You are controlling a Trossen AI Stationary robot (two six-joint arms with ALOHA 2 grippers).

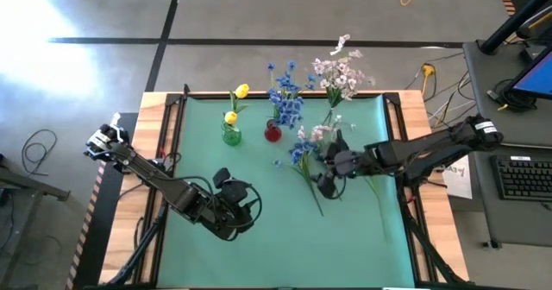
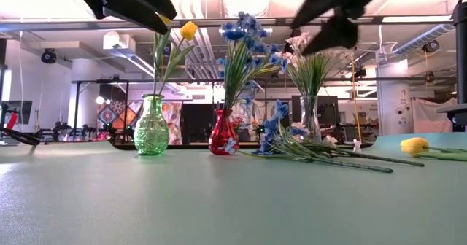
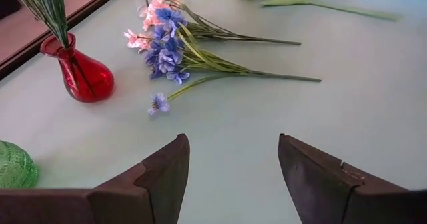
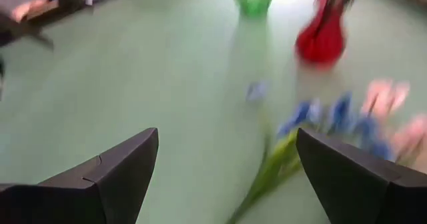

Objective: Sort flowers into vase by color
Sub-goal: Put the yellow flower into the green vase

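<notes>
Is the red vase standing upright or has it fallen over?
Upright. The red vase stands on its base on the green table, with blue flowers rising from its neck.

Two dark, near-black jointed arms seen from above. The left arm has a pale grey-white fitting with dark details at its outer end, chunky rounded joint housings, and black cables looping in arcs around the wrist beside the left gripper. The right arm is built of slim black links with bulkier cylindrical joints and a small white marking near its outer end; the right gripper is equally dark. In the wrist views, each gripper's fingers appear as broad, flat, matte charcoal wedges with angled edges and faint seam lines
</notes>
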